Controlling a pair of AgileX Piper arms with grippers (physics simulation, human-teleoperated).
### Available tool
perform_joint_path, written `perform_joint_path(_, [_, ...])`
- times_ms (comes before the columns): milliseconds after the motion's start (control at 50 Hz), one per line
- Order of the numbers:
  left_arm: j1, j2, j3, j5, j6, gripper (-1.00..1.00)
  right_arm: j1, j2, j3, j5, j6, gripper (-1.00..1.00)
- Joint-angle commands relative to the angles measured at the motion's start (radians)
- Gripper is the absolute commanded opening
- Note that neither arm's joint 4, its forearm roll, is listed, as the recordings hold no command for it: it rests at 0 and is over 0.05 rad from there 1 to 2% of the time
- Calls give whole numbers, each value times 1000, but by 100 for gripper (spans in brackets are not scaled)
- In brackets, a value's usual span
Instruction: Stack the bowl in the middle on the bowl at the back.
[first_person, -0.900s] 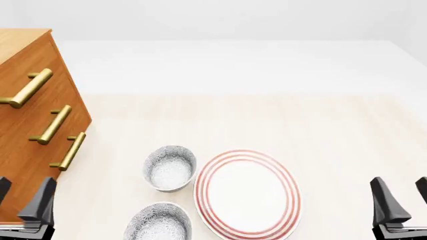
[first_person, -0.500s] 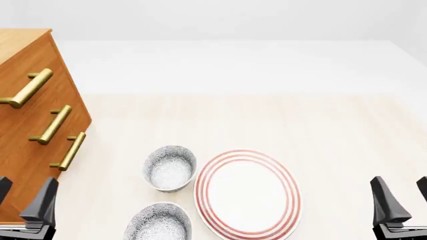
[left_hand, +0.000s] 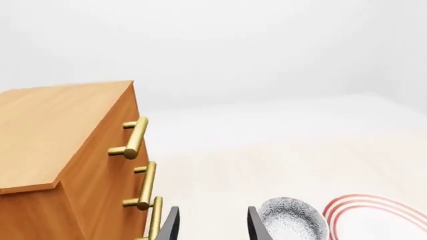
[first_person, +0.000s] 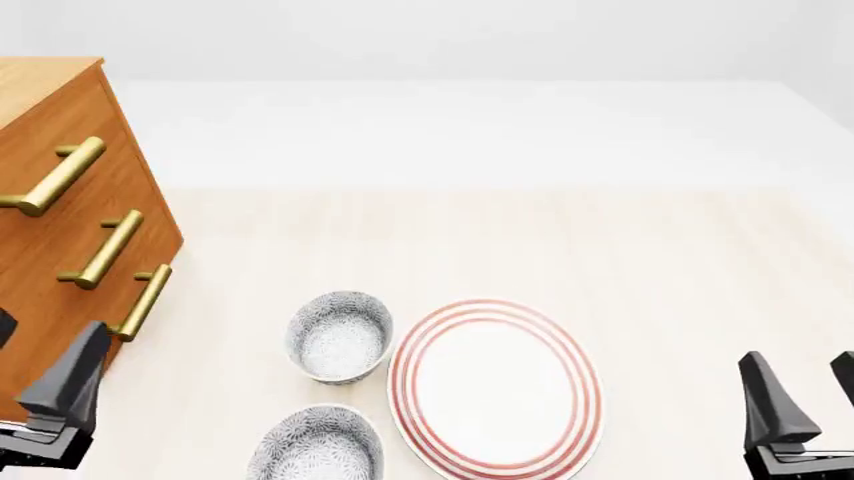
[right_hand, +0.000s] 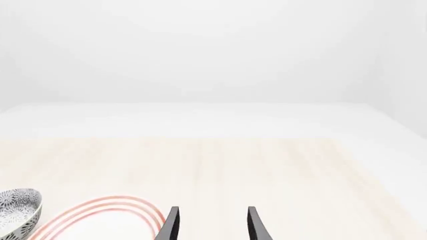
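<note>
Two small speckled white bowls stand left of the plate. The bowl at the back (first_person: 340, 335) is upright; it also shows as the bowl (left_hand: 291, 220) in the left wrist view and at the frame's edge as the bowl (right_hand: 16, 210) in the right wrist view. The bowl in the middle (first_person: 316, 446) sits nearer me, cut by the frame's lower edge. My left gripper (first_person: 48, 338) is open by the cabinet, well left of both bowls, and empty; its fingers (left_hand: 172, 226) frame bare table. My right gripper (first_person: 798, 366) is open and empty, right of the plate.
A large white plate with red rings (first_person: 494, 385) lies right of the bowls. A wooden drawer cabinet (first_person: 67, 230) with brass handles (first_person: 107, 248) stands at the left, close to my left gripper. Light wooden tabletop (first_person: 534, 240) stretches beyond.
</note>
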Motion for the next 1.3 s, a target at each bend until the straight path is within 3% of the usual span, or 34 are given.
perform_joint_path(20, [-121, 160, -104, 37, 59, 100, -2, -4, -2, 2, 3, 100])
perform_joint_path(80, [-130, 218, -155, 73, 25, 100, -1, -3, -2, 2, 3, 100])
perform_joint_path(120, [-163, 243, -171, 86, 106, 100, -1, -5, -2, 4, 3, 100])
perform_joint_path(220, [-200, 336, -223, 123, 112, 100, -2, -4, -2, 2, 4, 100])
perform_joint_path(280, [-210, 382, -235, 143, 173, 100, -2, -3, -2, 1, 3, 100])
perform_joint_path(300, [-229, 406, -252, 170, 127, 100, -2, -3, -2, 2, 3, 100])
perform_joint_path(380, [-240, 442, -267, 220, 139, 100, -3, -6, -2, 6, 7, 100])
perform_joint_path(540, [-277, 514, -374, 396, 23, 100, 1, -2, -1, 0, 8, 100])
perform_joint_path(660, [-333, 527, -411, 492, 24, 100, 3, -2, -1, -1, 10, 100])
perform_joint_path(700, [-331, 529, -434, 523, -13, 100, 4, 0, -1, -3, 9, 100])
perform_joint_path(720, [-334, 549, -430, 534, 20, 100, 5, 0, -1, -3, 9, 100])
perform_joint_path(760, [-354, 531, -449, 563, -27, 100, 5, -1, -1, -2, 8, 100])
perform_joint_path(900, [-401, 519, -457, 642, -57, 100, 5, -8, -2, 4, 10, 100])
perform_joint_path(1040, [-470, 498, -451, 741, -172, 100, 6, -9, -2, 4, 11, 100])
perform_joint_path(1300, [-488, 441, -441, 806, -199, 100, 5, -19, -5, 12, 10, 100])
